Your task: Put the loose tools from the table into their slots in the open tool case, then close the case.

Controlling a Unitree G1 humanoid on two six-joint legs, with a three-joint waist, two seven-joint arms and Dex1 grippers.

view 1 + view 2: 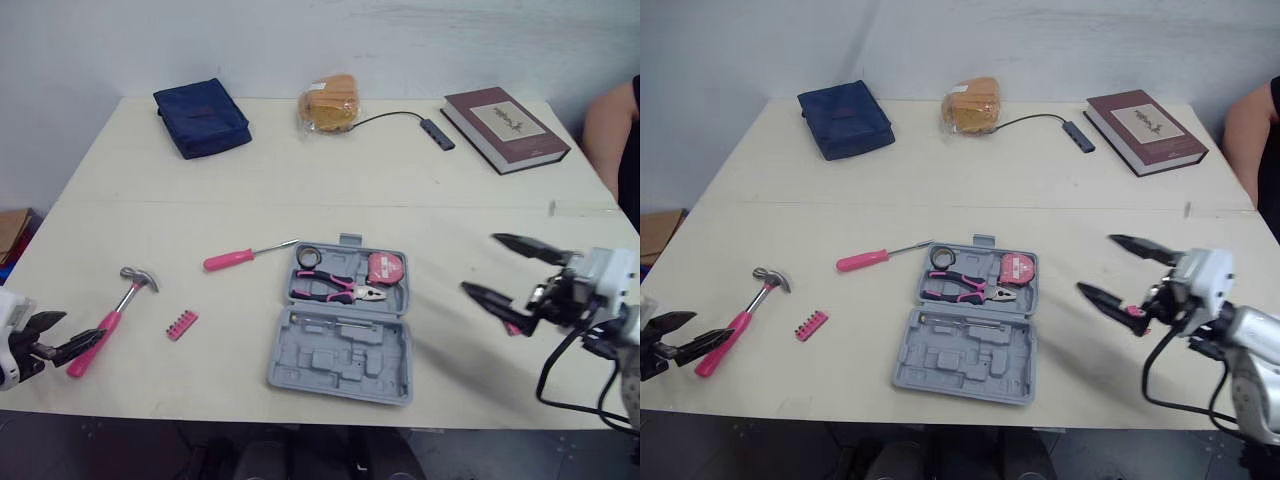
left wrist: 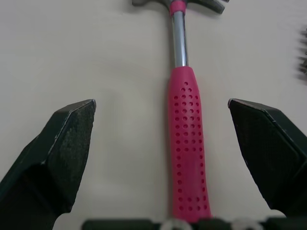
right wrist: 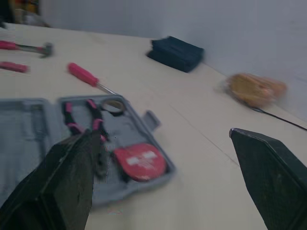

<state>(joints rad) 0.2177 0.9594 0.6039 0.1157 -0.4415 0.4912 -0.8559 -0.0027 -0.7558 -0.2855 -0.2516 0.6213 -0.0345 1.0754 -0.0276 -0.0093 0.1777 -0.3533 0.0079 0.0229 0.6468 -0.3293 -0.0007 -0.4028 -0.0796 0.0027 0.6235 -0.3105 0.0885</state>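
The left gripper (image 2: 160, 101) is spread wide astride the pink perforated grip of the steel claw hammer (image 2: 186, 143), at the near left of the cream table (image 1: 300, 180). The right gripper (image 1: 482, 263) hovers, also spread wide, right of the open grey plastic tool case (image 1: 340, 352). The label on the red tape measure (image 1: 386, 267) is too small to read.

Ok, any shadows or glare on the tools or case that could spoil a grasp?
Left eye view: a soft shadow lies on the table between the tool case and the right gripper, off every tool. Left wrist view: a bright streak on the hammer shaft, none on its pink grip; left gripper jaws open beside it.
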